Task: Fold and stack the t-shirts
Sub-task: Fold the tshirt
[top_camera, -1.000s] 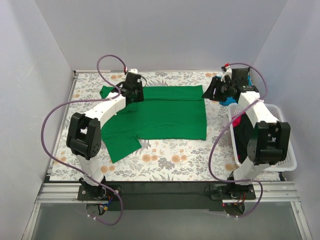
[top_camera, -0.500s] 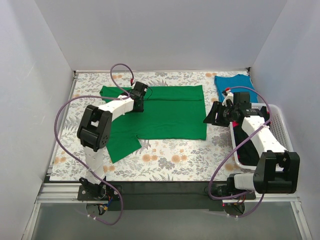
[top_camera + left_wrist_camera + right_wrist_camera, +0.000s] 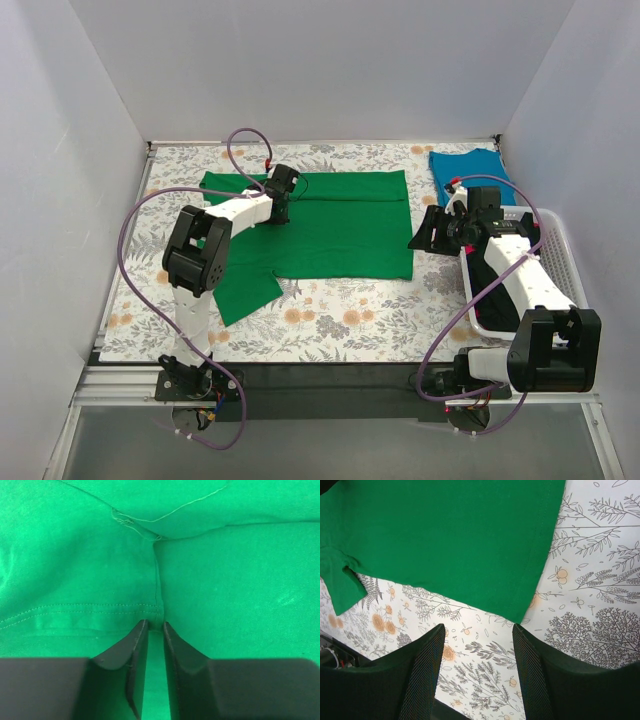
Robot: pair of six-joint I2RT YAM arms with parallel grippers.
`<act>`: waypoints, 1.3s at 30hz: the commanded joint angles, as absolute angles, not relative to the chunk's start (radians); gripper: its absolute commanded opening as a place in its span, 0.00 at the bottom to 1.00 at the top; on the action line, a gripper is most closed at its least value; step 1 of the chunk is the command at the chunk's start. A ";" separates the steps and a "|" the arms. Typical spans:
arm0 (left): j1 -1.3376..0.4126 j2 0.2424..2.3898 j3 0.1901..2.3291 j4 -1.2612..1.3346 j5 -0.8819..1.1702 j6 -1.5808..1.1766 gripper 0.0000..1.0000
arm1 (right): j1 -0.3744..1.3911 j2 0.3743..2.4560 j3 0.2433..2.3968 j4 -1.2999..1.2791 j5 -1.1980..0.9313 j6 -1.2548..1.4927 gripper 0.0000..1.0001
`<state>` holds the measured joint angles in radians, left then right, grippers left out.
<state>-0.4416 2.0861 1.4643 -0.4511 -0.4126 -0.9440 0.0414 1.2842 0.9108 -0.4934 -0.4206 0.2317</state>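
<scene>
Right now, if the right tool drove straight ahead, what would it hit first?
Likely the corner of the green t-shirt, lined up with the open right tool; or the floral table cover beside it, depth unclear.

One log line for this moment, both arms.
left gripper: shut on green t-shirt at sleeve seam | right gripper: open, empty, by shirt's near right corner | teal-blue t-shirt: lying far right

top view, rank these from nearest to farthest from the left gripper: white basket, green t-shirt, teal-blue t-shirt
1. green t-shirt: right under the left gripper, spread across the middle of the table.
2. teal-blue t-shirt: off to the right, at the far right corner.
3. white basket: farthest, along the table's right edge.
</scene>
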 commanded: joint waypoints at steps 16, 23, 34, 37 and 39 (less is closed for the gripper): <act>-0.456 2.066 1.572 -0.587 -0.336 -0.991 0.03 | 0.041 1.290 0.911 -0.497 -0.417 0.213 0.63; -0.459 2.080 1.614 -0.660 -0.261 -1.051 0.20 | 0.041 1.316 0.914 -0.517 -0.408 0.195 0.64; -0.324 1.803 1.493 -0.815 -0.221 -1.276 0.59 | 0.078 1.324 0.913 -0.606 -0.203 0.219 0.63; -0.200 1.643 1.295 -0.787 -0.173 -1.327 0.59 | 0.104 1.309 0.896 -0.601 -0.112 0.253 0.63; -0.146 1.542 1.162 -0.769 -0.172 -1.339 0.59 | 0.139 1.316 0.894 -0.604 -0.074 0.279 0.61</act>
<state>-0.2382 1.7039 1.2964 -0.7593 -0.1951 -1.2633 0.1020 1.3304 0.9009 -0.5880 -0.1890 0.2363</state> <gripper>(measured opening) 0.592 0.620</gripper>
